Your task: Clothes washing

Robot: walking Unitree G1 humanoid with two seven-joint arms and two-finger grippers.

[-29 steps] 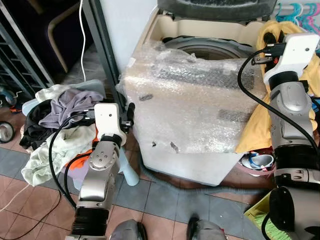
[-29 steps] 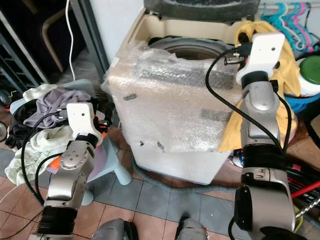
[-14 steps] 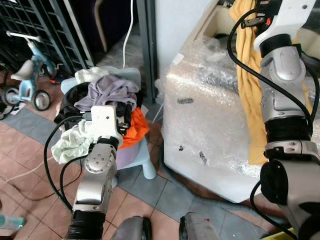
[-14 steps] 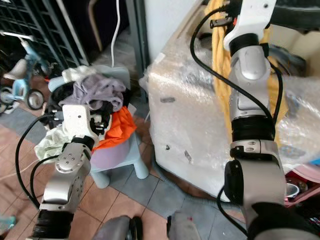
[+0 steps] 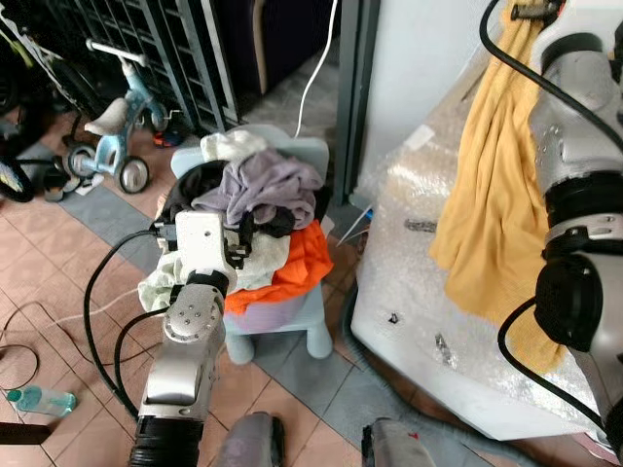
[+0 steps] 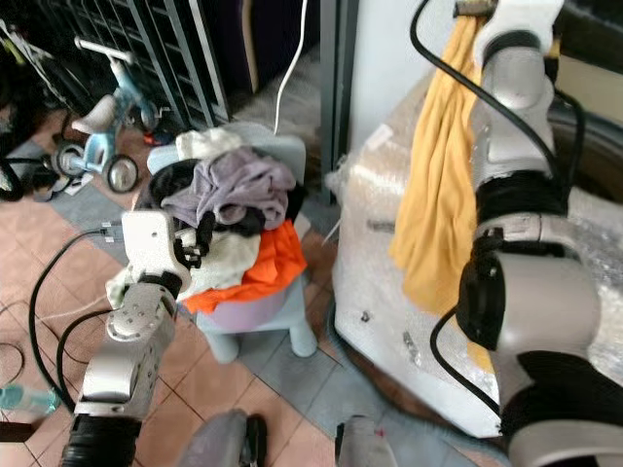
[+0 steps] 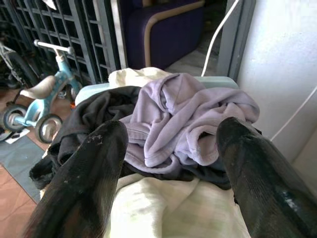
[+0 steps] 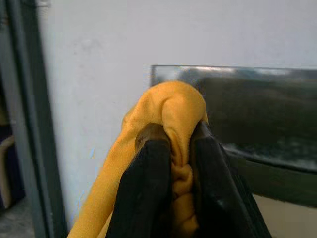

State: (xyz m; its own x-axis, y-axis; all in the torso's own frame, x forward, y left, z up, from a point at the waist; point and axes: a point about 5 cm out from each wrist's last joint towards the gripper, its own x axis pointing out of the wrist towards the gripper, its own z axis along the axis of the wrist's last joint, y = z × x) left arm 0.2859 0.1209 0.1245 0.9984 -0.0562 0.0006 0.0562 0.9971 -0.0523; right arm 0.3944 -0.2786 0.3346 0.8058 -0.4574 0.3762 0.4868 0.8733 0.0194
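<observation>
The right end effector (image 8: 171,148) is raised high beside the washing machine (image 5: 438,282), its two black fingers (image 8: 148,183) clamped on a bunched fold of a yellow garment (image 5: 487,195). The cloth hangs in a long drape down the front of the machine, which is wrapped in bubble wrap. The drum opening is barely visible at the edge of the head views, so how far the garment sits from it cannot be told.

The left end effector (image 7: 168,148) has its fingers spread wide, holding nothing, and is aimed at the pile of clothes (image 5: 253,209) heaped on a small pale blue chair (image 5: 311,326): a lilac garment (image 7: 183,119) on top, black cloth (image 7: 84,124) and a cream piece (image 7: 173,213) under it, an orange item (image 5: 297,263) spilling over the front edge. A child's tricycle (image 5: 112,151) stands well apart on the tiled floor, near a white cable (image 5: 316,58).

The likely risks, as I judge them: the grip is only on a small fold, so the yellow garment could slip out, or its long tail could drag on the bubble wrap and catch outside the drum. If the left fingers close on the tangled pile, they may lift several pieces at once and pull the orange item off the chair onto the floor.
</observation>
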